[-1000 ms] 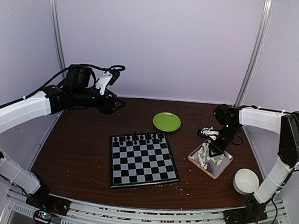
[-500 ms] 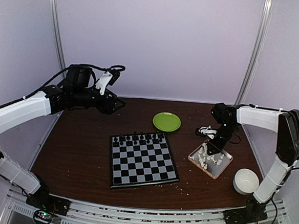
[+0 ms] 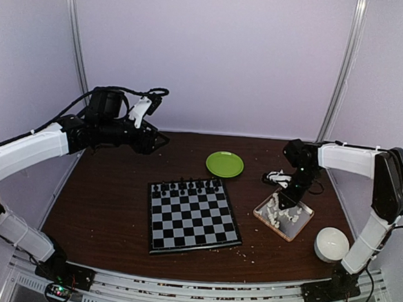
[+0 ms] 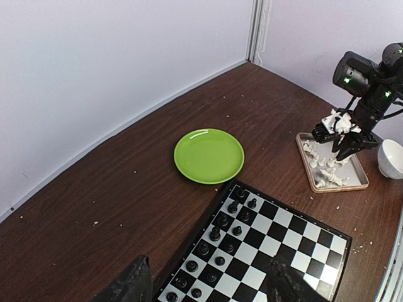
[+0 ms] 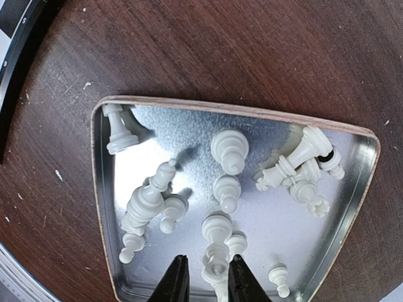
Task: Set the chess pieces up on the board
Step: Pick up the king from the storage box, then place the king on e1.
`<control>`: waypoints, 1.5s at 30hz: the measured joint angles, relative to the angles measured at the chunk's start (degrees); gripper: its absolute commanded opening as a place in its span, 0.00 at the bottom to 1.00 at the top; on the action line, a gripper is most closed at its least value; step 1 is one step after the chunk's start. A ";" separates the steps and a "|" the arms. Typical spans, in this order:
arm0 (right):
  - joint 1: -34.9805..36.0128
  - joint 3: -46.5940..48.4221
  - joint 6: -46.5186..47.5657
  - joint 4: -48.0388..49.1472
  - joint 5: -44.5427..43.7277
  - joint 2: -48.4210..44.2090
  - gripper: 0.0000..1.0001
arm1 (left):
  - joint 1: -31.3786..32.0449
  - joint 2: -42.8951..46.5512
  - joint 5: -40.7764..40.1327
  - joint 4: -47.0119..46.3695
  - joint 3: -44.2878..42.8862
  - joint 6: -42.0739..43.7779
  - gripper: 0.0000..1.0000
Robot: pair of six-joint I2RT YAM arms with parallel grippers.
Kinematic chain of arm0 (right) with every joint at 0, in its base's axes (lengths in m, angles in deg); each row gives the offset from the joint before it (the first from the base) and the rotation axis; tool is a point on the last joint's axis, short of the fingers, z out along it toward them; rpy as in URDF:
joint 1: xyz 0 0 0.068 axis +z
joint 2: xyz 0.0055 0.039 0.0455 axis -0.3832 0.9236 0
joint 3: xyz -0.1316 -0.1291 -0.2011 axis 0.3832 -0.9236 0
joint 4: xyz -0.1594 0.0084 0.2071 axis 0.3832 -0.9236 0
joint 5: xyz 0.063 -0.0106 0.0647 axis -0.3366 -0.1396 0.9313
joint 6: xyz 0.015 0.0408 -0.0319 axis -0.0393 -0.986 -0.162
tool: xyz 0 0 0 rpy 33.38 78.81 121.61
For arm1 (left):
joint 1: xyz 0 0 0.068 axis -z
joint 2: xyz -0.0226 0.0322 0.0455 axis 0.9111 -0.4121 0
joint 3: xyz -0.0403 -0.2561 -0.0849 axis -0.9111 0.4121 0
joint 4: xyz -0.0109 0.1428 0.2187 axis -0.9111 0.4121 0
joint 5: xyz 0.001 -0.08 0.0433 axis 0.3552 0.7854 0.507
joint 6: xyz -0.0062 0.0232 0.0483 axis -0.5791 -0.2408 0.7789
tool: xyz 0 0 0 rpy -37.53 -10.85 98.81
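Note:
The board (image 3: 193,216) lies mid-table, with black chessmen (image 3: 185,186) along its far two rows. Several white chess pieces (image 5: 230,151) lie jumbled in a shallow metal tray (image 5: 239,112) to the right of the board. My right gripper (image 5: 208,274) reaches down into that tray. Its jaws have closed in narrowly on one lying white piece (image 5: 216,267), which touches the right finger. My left gripper (image 4: 211,272) hangs high over the table's far left, partly open and holding nothing, with the board's black rows (image 4: 230,229) below it.
A green plate (image 3: 225,164) sits behind the board. A white bowl (image 3: 332,243) stands near the right front, just past the tray (image 3: 283,215). Crumbs dot the brown tabletop. Walls close the back and both sides.
My right gripper shifted a little sideways in the tray and its jaws narrowed around a white piece. The left arm has not moved.

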 measured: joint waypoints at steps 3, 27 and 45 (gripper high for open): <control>0.00 -0.28 -0.22 0.33 -0.59 0.50 0.23 | 0.00 0.00 0.04 0.00 0.00 0.00 0.63; 0.00 -0.83 -1.22 0.04 -1.55 -1.22 0.00 | 0.00 0.00 1.25 0.00 0.00 0.00 0.63; 1.62 2.56 0.70 -6.82 5.57 -15.02 0.00 | 0.11 0.48 0.59 3.32 0.00 0.04 0.65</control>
